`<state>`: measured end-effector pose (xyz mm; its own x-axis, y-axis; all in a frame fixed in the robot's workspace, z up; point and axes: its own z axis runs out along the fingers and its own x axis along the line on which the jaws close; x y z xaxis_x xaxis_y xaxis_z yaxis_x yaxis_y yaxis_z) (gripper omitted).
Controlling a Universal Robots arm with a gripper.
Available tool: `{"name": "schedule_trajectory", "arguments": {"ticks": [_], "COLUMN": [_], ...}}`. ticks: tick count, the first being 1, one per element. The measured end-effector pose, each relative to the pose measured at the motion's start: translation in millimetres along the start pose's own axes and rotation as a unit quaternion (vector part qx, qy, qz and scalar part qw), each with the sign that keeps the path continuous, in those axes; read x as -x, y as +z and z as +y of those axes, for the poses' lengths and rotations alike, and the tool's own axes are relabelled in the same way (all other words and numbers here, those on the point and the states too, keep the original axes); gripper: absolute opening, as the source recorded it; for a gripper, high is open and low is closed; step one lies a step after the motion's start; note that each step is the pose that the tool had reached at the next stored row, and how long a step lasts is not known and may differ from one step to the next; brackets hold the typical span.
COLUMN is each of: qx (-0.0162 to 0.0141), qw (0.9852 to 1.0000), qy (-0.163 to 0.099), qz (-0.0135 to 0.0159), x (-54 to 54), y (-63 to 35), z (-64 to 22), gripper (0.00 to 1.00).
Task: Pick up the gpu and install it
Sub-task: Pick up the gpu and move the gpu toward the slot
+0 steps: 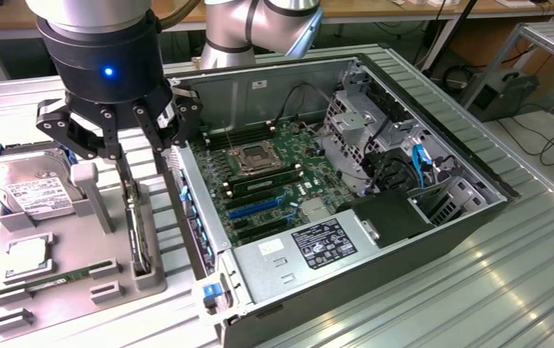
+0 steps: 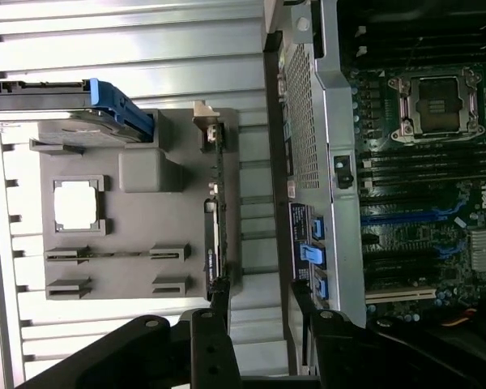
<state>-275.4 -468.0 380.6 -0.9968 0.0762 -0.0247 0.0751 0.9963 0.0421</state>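
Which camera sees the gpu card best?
The exterior view: the gpu stands on edge in the grey holder, some of its side showing. The wrist view looks straight down on its thin top edge.

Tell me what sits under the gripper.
The gpu, standing on edge in the gray holder, below the open gripper. Its lower edge is hidden inside the holder's slot.
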Motion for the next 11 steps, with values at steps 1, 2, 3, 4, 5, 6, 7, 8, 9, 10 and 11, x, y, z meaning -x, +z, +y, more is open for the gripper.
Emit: {"name": "schedule_trajectory", "arguments": {"ticks": [1, 2, 3, 4, 5, 6, 7, 8, 9, 10, 11], "qx": [0.0, 0.0, 0.0, 0.0, 0.0, 0.0, 0.0, 0.0, 0.0, 0.0, 0.0], "qw": [1.0, 1.0, 1.0, 1.0, 1.0, 1.0, 1.0, 1.0, 1.0, 1.0, 1.0], "qy": [0.0, 0.0, 0.0, 0.0, 0.0, 0.0, 0.0, 0.0, 0.0, 0.0, 0.0], "qz": [0.0, 0.0, 0.0, 0.0, 0.0, 0.0, 0.0, 0.0, 0.0, 0.0, 0.0], "x": [-0.1, -0.2, -0.2, -0.3, -0.4, -0.5, -0.5, -0.6, -0.6, -0.7, -0.7], "y": [0.3, 0.6, 1.0, 1.4, 1.7, 2.1, 2.4, 2.8, 3.2, 3.5, 3.8], "z": [0.0, 0.0, -0.1, -0.1, -0.1, -0.1, -0.1, -0.2, -0.2, -0.2, -0.2], "gripper": [0.42, 0.42, 0.42, 0.42, 0.42, 0.42, 0.42, 0.42, 0.42, 0.42, 0.42]}}
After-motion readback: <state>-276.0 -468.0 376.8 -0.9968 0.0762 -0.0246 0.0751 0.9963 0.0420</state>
